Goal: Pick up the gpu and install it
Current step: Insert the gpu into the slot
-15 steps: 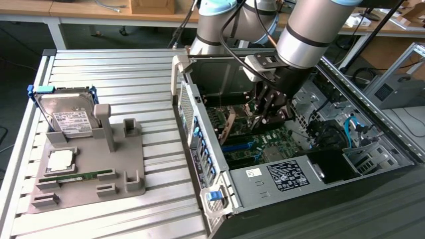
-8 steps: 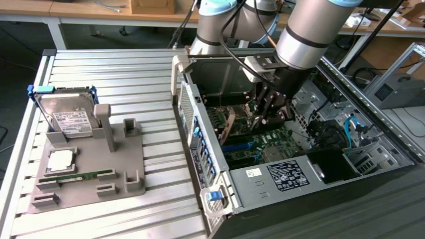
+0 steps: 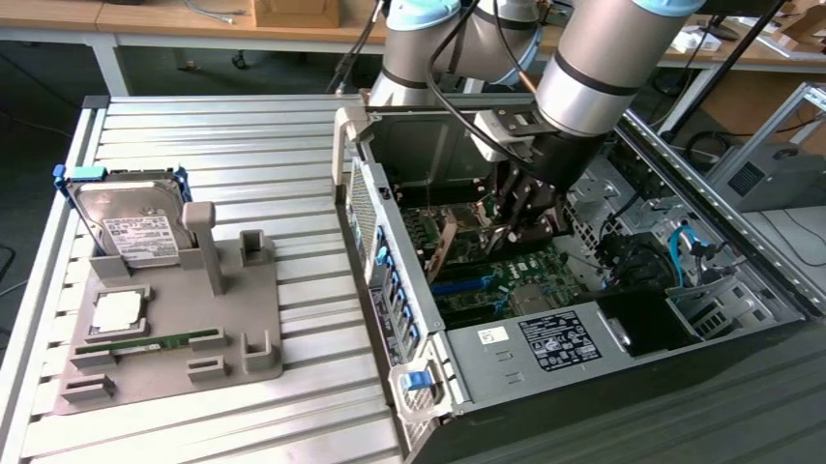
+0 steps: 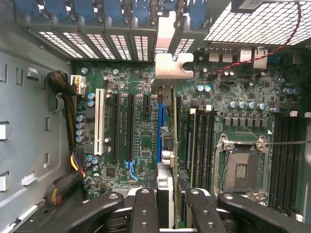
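The jaws of the gripper [image 4: 172,213] are clamped on the gpu [image 4: 167,141], held edge-on over the blue slot [image 4: 159,128] of the motherboard [image 4: 131,97], its pale bracket up by the rear slot covers. The gripper hides the card's near end. Inside the open computer case [image 3: 543,338], a white label's writing is unreadable. On the bench [image 3: 220,126], a hard drive [image 3: 130,227] stands in a grey holder [image 3: 168,338].
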You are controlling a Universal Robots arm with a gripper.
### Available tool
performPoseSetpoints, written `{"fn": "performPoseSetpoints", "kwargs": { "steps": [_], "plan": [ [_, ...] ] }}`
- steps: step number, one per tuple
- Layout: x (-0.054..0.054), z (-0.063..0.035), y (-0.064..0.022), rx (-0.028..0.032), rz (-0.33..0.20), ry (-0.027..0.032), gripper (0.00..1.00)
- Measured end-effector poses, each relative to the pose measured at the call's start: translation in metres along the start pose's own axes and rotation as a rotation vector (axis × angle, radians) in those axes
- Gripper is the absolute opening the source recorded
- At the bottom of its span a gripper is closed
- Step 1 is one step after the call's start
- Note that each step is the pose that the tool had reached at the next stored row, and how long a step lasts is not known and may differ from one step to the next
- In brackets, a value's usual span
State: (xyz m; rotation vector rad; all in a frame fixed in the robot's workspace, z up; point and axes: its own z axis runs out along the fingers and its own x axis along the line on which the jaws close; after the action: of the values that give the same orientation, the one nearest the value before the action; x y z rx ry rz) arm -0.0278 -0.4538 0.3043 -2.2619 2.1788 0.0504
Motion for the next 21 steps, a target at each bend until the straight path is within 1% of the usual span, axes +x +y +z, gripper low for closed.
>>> {"fn": "performPoseSetpoints", "kwargs": {
  "steps": [21],
  "plan": [
    [0.0001,0.0046,-0.0001,0.0000,0.000,0.0000,0.27]
  ]
}}
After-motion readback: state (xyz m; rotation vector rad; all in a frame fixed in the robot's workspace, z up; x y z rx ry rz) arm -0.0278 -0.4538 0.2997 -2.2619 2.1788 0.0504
